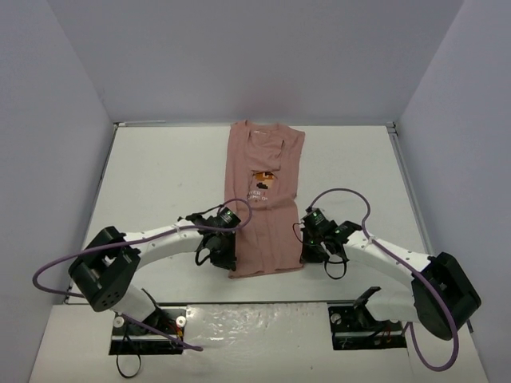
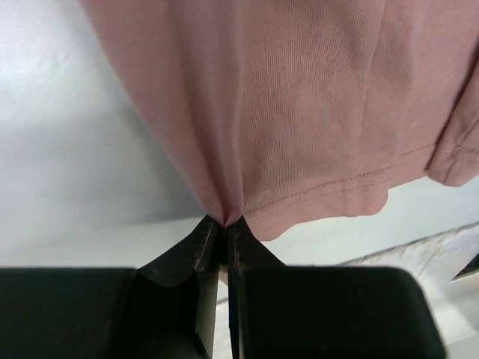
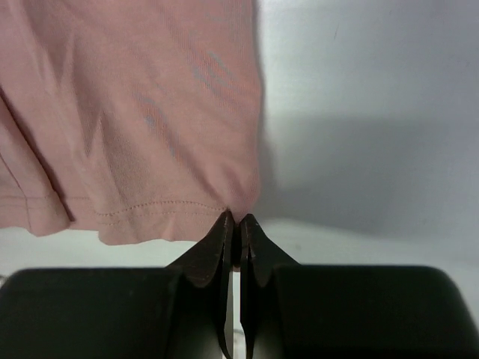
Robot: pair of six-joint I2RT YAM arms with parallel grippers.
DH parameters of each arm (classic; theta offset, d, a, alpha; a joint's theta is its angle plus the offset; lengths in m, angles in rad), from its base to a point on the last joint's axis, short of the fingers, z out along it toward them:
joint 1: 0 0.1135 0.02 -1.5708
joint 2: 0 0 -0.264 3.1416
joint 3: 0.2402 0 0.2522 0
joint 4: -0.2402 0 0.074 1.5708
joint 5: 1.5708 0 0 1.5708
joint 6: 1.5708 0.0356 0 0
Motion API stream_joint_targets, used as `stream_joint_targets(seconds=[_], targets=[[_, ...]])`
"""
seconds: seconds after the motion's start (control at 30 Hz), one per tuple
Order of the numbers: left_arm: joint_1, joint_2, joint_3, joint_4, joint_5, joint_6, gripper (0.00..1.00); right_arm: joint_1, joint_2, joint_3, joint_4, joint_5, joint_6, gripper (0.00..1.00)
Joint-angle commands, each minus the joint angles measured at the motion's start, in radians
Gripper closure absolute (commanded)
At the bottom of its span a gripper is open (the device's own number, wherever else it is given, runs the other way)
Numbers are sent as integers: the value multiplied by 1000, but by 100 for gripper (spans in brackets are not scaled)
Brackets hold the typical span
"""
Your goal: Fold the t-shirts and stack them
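Note:
A dusty-pink t-shirt (image 1: pixel 266 199) lies lengthwise in the middle of the table, sleeves folded in, its chest graphic (image 1: pixel 264 183) facing up. My left gripper (image 1: pixel 226 254) is shut on the shirt's near-left hem corner; in the left wrist view (image 2: pixel 224 221) the cloth (image 2: pixel 299 105) is pinched between the tips. My right gripper (image 1: pixel 307 249) is shut on the near-right hem corner; in the right wrist view (image 3: pixel 238 219) the pink fabric (image 3: pixel 135 112) bunches at the tips.
The white table (image 1: pixel 160 175) is enclosed by grey walls on three sides. The arm bases (image 1: pixel 152 323) and purple cables (image 1: pixel 351 195) sit along the near edge.

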Motion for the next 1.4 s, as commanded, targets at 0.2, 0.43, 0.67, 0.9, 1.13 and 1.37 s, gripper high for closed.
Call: stream_joint_targets(seconds=[0.2, 0.43, 0.67, 0.9, 1.13, 1.37], targets=[[-11, -196, -90, -235, 95, 75, 100, 137, -133, 89, -265, 26, 84, 100], [-11, -220, -128, -236, 124, 76, 100, 262, -131, 89, -291, 23, 165, 100], [13, -258, -80, -311, 89, 110, 100, 272, -80, 196, -350, 74, 134, 100], [160, -279, 12, -395, 66, 214, 100, 230, 11, 361, -420, 147, 25, 100], [286, -158, 193, -397, 60, 337, 100, 66, 140, 536, -426, 150, -158, 100], [373, 84, 477, -407, 42, 442, 100, -28, 304, 733, -428, 171, -299, 100]])
